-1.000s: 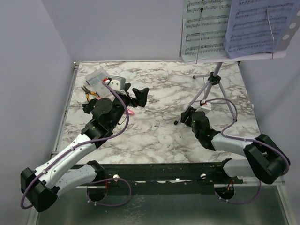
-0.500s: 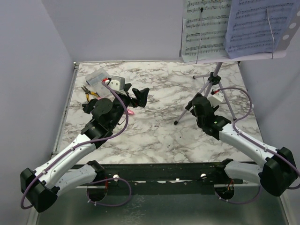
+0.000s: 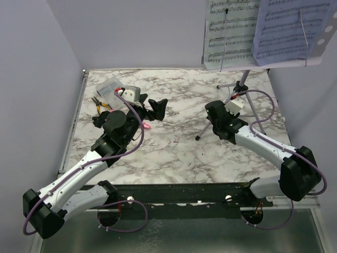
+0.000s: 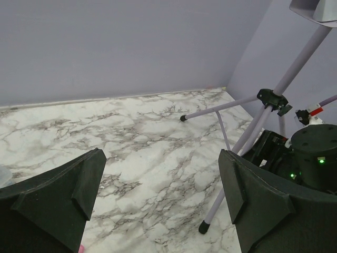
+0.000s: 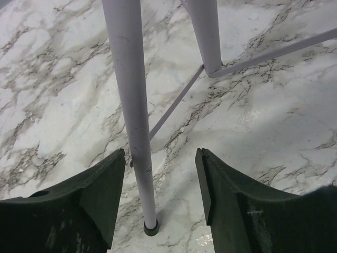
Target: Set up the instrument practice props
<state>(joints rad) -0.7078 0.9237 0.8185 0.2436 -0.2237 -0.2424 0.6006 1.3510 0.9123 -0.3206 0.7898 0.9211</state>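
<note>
Music stand: the tripod (image 3: 241, 90) stands at the far right of the marble table (image 3: 174, 153), with one of its legs between the right jaws.

Right wrist view – right gripper (image 5: 160, 153) released, fingers apart. One pale leg (image 5: 131, 105) runs down through the gap, close to the finger on the left of that view, with clear space on the other side. Its black foot cap (image 5: 151, 228) rests on the marble just ahead of the fingertips. The stand's centre post sits further ahead, and thin brace rods cross between the two. No grip on anything.

The top view shows the lavender desk (image 3: 320, 50), high above and beyond the right gripper (image 3: 210, 122). It carries 2 sheets of music, one (image 3: 226, 31) on the left and one (image 3: 284, 26) on the right.

Left wrist view – left gripper (image 4: 161, 155) spread wide, nothing between the fingers. Far ahead of them are 2 tripod feet on the marble, with the right arm low at the right edge. A pink sliver (image 4: 81, 247) shows at the bottom edge by the inner side of the finger on the left.

In the top view that pink bit, the microphone (image 3: 147, 126), lies under the left gripper (image 3: 158, 105), mostly hidden.

Behind the left jaws, at the far left corner: 1 clear box (image 3: 108, 87) and 1 pair of pliers (image 3: 102, 104), just beside each other.
</note>
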